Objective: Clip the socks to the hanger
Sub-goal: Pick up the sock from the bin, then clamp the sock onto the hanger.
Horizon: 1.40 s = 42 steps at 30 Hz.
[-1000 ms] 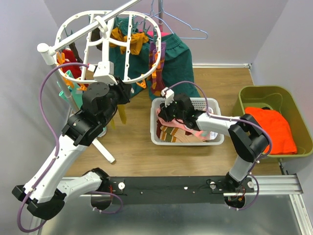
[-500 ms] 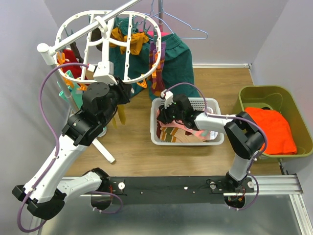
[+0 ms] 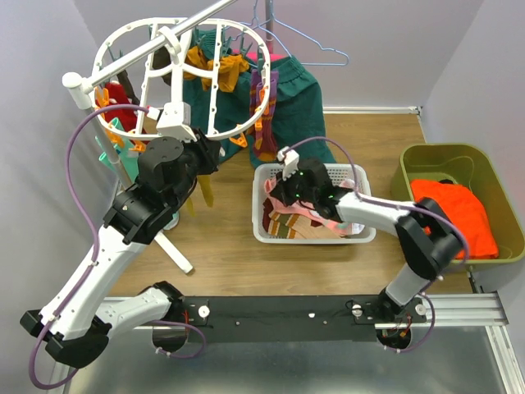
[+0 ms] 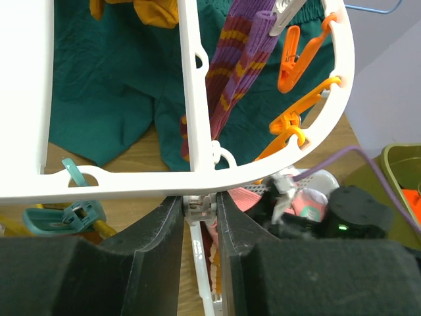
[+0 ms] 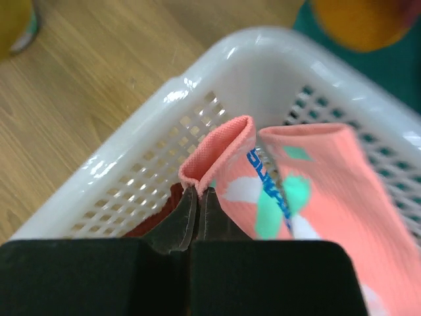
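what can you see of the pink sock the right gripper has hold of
The pink sock is soft salmon knit with white and teal patches and some blue lettering. One fold of it is pinched between the shut fingertips of the right gripper and stands up in a small loop above them. The rest of it slopes away to the right, inside the white mesh basket.

Pink sock (image 5: 329,197) — teal-and-white patches

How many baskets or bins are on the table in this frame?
2: a white mesh basket at the centre and an olive bin at the right edge. Anything behind the hanger would be hidden.
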### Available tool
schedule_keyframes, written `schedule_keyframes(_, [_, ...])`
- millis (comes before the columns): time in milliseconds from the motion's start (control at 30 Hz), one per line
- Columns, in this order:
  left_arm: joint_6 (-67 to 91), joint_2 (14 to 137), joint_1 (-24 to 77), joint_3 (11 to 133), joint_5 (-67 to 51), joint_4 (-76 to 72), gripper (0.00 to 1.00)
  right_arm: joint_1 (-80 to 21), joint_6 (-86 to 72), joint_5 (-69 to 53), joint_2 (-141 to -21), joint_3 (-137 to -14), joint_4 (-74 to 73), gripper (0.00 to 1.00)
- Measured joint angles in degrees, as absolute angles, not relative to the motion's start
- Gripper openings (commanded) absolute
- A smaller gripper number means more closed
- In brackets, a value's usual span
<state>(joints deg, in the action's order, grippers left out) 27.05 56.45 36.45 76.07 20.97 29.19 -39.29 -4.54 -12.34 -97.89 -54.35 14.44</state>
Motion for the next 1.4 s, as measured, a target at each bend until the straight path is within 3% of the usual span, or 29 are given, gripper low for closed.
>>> schedule_keyframes(267, [27.07, 56.42, 36.45, 76.27, 20.99, 29.45, 0.00, -39.24, -2.20, -5.32, -75.53, -55.42, 8.08, 0.01])
schedule_keyframes(600, [27.20, 56.42, 36.45, 76.27, 20.99, 29.47, 0.00, -39.24, 0.67, -4.99, -62.33, -63.02, -0.38, 0.01])
schedule_keyframes(1000, [27.57, 56.42, 36.45, 76.51, 20.99, 29.54, 0.00, -39.24, -2.37, -19.00, -61.01, -70.72, 0.71, 0.01])
schedule_keyframes(1400, [28.32, 56.47, 36.45, 77.38, 20.97, 30.02, 0.00, -40.25, -21.56, -41.80, -70.46, -72.03, 19.11, 0.01])
